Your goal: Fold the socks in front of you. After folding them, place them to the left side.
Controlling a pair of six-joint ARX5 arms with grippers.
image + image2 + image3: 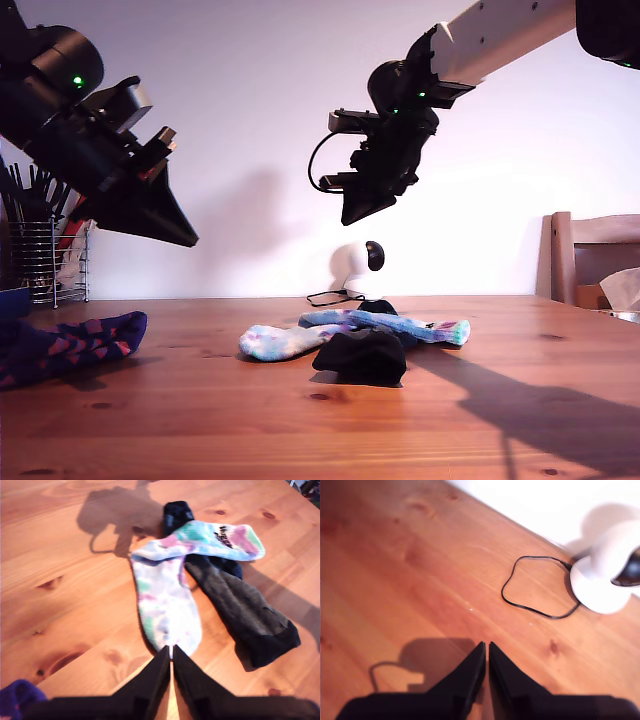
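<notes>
Pincers [171, 655] [486, 650] both raised, apparently closed, empty.

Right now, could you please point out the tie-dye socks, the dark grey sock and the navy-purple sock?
tie-dye socks [167, 607]: first wrist view, middle of the sock nearer my first claw.
dark grey sock [240, 607]: first wrist view, middle of its leg.
navy-purple sock [75, 343]: exterior view, middle of its patterned body.

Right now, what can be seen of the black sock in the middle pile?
The black sock is soft knit fabric, charcoal along its length with a darker black end. In the first wrist view it lies flat and stretched out on the wooden table, one end tucked under a tie-dye sock that crosses over it. In the exterior view it shows as a dark bunched mound at the front of the pile. No gripper touches it.
</notes>
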